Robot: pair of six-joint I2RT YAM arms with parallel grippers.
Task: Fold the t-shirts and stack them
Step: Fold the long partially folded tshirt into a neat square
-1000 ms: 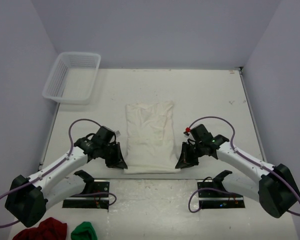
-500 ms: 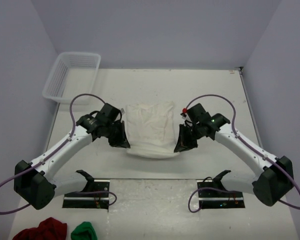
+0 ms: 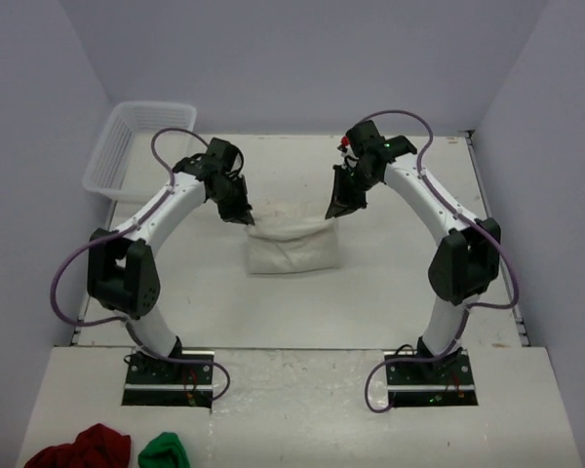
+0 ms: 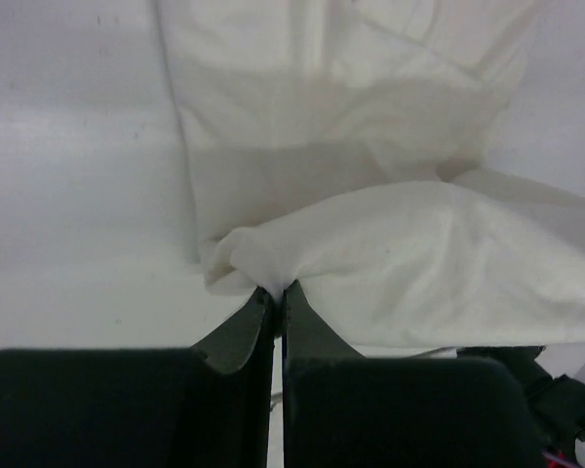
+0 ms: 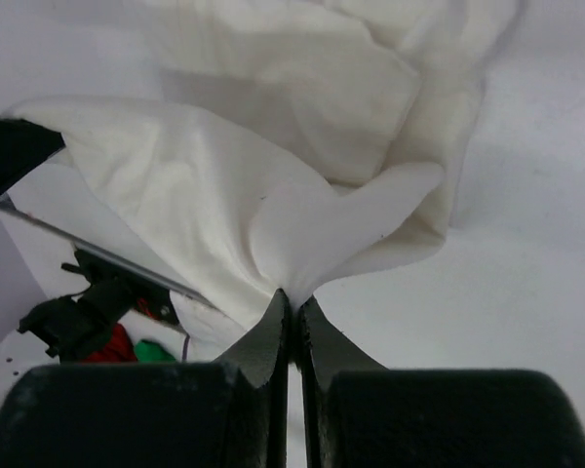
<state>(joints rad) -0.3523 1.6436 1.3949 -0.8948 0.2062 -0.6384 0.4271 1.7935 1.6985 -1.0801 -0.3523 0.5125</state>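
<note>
Carrying the near edge of the t-shirt (image 3: 291,252) over its far half, both arms now reach well forward across the table (image 3: 400,292). One second before, the grippers sit low at the two near corners and the shirt lies flat at full length. Half a second before, the near edge is lifted and partly drawn back. At this moment the shirt shows at roughly half its former length, with the lifted edge hanging between the two grippers above the far portion.

1. Left gripper (image 3: 240,214): fingers closed on the left corner. The left wrist view shows a pinch of cloth bunched at the fingertips.
2. Right gripper (image 3: 335,209): fingers closed on the right corner. The right wrist view shows the cloth fanning out from the closed tips.
3. Shirt position: centre of the table, towards the far side. The lower layer rests on the surface; the upper layer is raised and sags slightly between the grips.

Meaning for the task: the end-to-end fold is nearly made but not set down. The likely next requirement is to lower both corners evenly onto the far edge and then release. Uneven lowering could leave the top layer skewed or creased. Only one off-white shirt is in view, so stacking is not yet begun.
</note>
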